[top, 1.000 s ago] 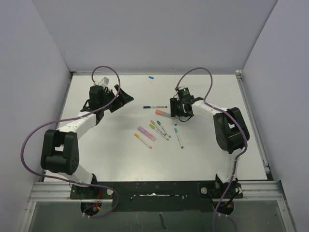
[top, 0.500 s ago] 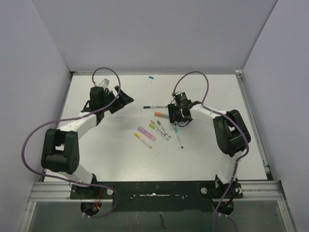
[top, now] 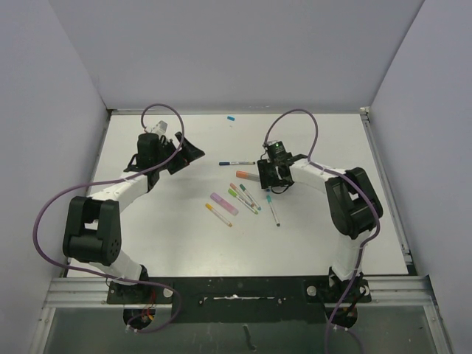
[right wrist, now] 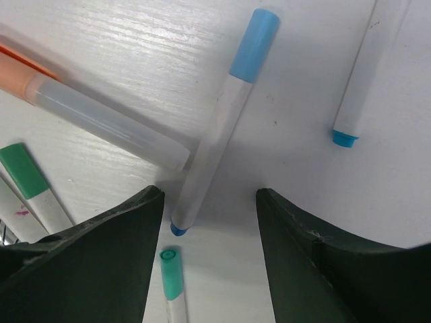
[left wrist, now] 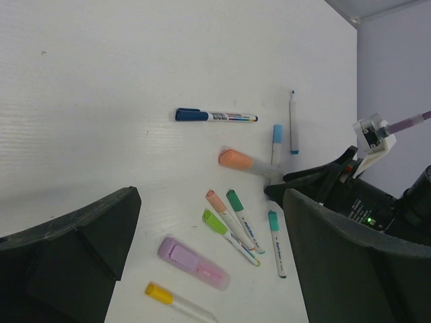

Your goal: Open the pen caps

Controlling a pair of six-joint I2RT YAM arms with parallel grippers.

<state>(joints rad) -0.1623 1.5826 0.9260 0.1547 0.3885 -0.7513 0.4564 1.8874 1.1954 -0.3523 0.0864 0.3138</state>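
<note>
The right claw [right wrist: 207, 195] hung low, its jaws half apart and gripping nothing. It straddled the lower end of a thin white plastic pen barrel [right wrist: 214, 138] lying flat on the white surface [right wrist: 135, 47]. The stubby light-blue cap [right wrist: 254, 37] sat on the far end, and a salmon-orange highlighter [right wrist: 101, 121] lay against the barrel. The left claw [left wrist: 210, 202] stood wide and empty, well apart from the pens. The pen looked light, stiff, smooth and apt to roll. I judged it best to pinch the barrel mid-length, grip the cap separately, and pull straight along the axis.
</note>
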